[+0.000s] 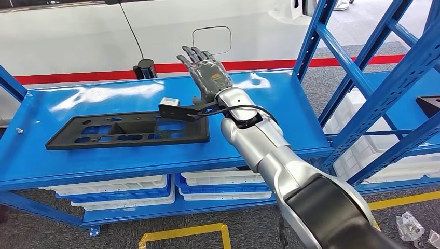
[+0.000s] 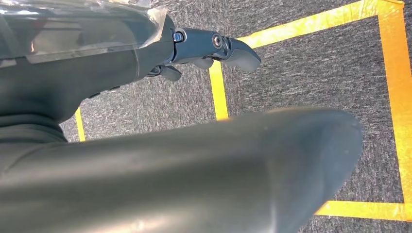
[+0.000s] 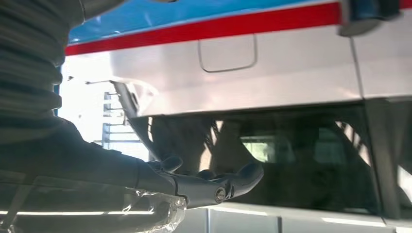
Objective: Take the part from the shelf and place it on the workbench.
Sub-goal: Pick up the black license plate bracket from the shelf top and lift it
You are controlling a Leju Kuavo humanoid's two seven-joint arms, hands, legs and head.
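A long flat black plastic part (image 1: 127, 130) with several cut-outs lies on the blue shelf top (image 1: 78, 166), left of centre. My right hand (image 1: 207, 75) is raised above the shelf just right of and behind the part's right end, fingers straight and spread, holding nothing. A black wrist camera bracket (image 1: 179, 110) juts over the part's right end. In the right wrist view the fingers (image 3: 218, 184) stretch out in the air in front of a car's dark window. In the left wrist view my left hand (image 2: 209, 48) hangs over grey carpet, fingers extended, nothing in it.
Blue slanted shelf braces (image 1: 363, 78) stand to the right. White crates (image 1: 119, 187) sit on the lower shelf level. A white car (image 1: 78, 36) is parked behind the shelf. Yellow tape (image 1: 181, 233) marks the grey carpet. Another dark part (image 1: 428, 106) lies on the shelf at far right.
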